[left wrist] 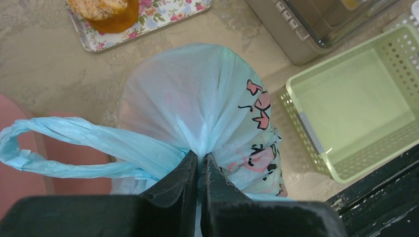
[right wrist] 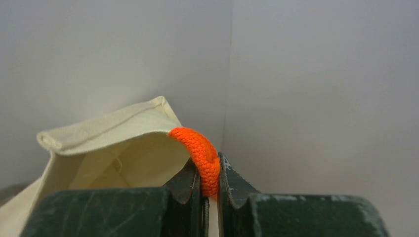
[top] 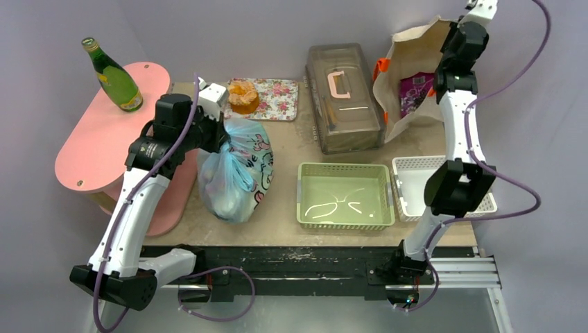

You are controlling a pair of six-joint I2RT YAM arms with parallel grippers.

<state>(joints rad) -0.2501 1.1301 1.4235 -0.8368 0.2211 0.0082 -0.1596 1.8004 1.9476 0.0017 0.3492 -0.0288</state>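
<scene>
Beige worktop: left gripper pinches the blue bag mid-left, right gripper clamps the orange handle upper right (firm pinches seem wise).

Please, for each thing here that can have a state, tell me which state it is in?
left claw: shut on the neck of the plastic bag.
plastic bag: full, neck bunched, one loop handle hanging free.
right claw: shut on the orange handle.
canvas bag: mouth open, held up by that handle.
bottle: upright.
clear box: lid closed.
green basket: upright, open top.
</scene>
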